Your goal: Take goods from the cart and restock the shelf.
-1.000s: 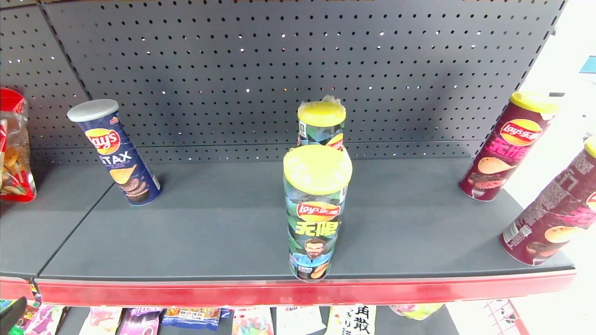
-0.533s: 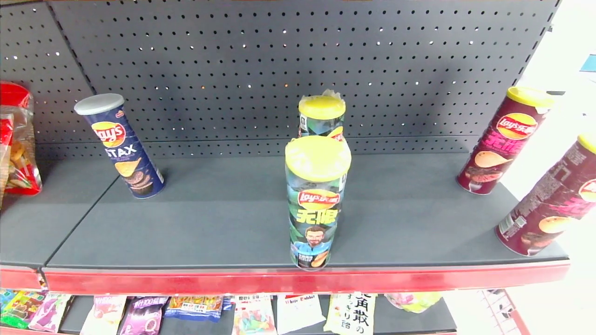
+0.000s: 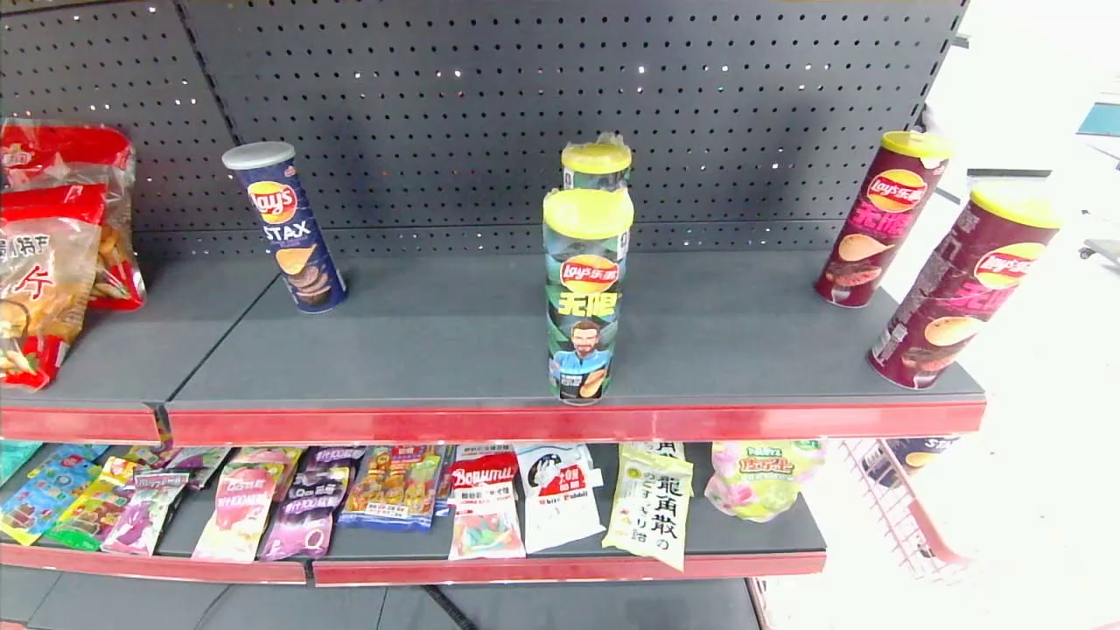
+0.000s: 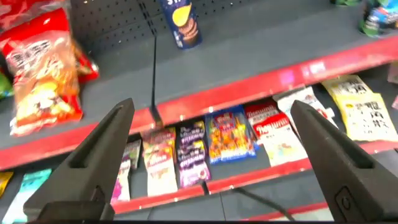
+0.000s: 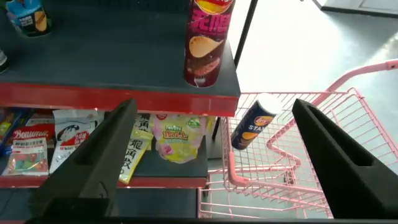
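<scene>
The grey shelf (image 3: 420, 341) holds a blue chip can (image 3: 285, 226) at the left, two green cans with yellow lids in the middle, one at the front (image 3: 584, 293) and one behind (image 3: 596, 165), and two maroon cans (image 3: 881, 217) (image 3: 961, 284) at the right. A pink wire cart (image 5: 311, 155) stands off the shelf's right end with a blue can (image 5: 254, 121) lying tilted in it. My left gripper (image 4: 211, 155) is open in front of the lower shelf. My right gripper (image 5: 211, 155) is open, facing the shelf's right end and the cart, with nothing between its fingers.
Red snack bags (image 3: 52, 236) stand at the shelf's far left. The lower shelf (image 3: 560, 547) carries a row of flat snack packets (image 3: 394, 490). The red shelf lip (image 3: 560, 423) runs along the front. Bright floor lies to the right by the cart (image 3: 901, 516).
The head camera has pulled back and tilted down, so the whole shelf sits higher and smaller and the lower shelf and cart corner come into view. The cans themselves have not moved.
</scene>
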Available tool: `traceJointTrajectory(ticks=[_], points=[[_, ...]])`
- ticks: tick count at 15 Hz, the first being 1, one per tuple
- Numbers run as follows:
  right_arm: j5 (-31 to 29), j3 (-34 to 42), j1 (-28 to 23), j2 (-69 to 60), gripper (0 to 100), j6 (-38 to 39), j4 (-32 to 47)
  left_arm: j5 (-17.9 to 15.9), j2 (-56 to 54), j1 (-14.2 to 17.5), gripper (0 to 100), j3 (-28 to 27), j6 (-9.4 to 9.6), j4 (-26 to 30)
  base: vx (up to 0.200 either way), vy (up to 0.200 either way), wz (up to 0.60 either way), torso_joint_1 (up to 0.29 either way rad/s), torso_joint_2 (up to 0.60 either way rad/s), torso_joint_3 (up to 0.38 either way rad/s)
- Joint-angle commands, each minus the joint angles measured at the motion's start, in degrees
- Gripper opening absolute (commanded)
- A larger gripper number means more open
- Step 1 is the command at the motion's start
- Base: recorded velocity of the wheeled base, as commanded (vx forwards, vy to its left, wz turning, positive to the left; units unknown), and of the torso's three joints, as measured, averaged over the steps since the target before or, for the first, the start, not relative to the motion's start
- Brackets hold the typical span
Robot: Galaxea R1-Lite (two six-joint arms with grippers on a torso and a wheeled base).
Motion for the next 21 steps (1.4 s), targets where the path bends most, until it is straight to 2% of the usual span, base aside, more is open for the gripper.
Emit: traceJointTrajectory(ticks=[1,3,8,21], points=[[0.0,0.0,0.0,0.0,100,0.1,0.0,0.0,0.2,0.0,100,0.0,-0.01,0.0,0.000,0.000,0.00,0.000,0.00,0.000],[0.0,1.4,0.0,-1.9,100,-0.6,0.2,0.1,-0.3,0.0,100,0.3,0.52,0.1,0.000,0.000,0.00,0.000,0.00,0.000],[0.0,2.3,0.0,-2.6,100,-1.3,0.3,0.1,-0.4,0.0,100,1.8,1.66,0.0,0.000,-0.200,0.00,0.009,0.01,-0.001],[0.0,5.5,0.1,-2.9,100,-1.3,0.4,0.1,1.1,0.0,100,3.1,1.66,0.0,0.000,-0.200,0.00,0.005,0.00,0.004]])
